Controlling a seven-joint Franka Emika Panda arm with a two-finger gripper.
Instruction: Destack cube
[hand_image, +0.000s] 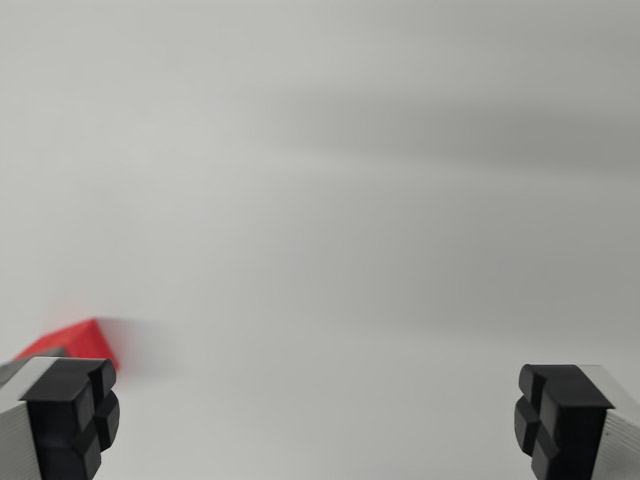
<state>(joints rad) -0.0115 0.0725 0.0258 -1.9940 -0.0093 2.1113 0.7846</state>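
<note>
At the wrist view's lower left, just behind my released gripper (318, 415), whose jaws stand wide apart, I see a corner of a red cube (80, 342) on the pale tabletop (350, 200), probably light and rigid, best pinched across flat opposite faces.

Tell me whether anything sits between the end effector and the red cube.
A partly visible grey block does. The end effector is open over bare grey surface; the red cube peeks out behind the finger at the wrist view's left.
</note>
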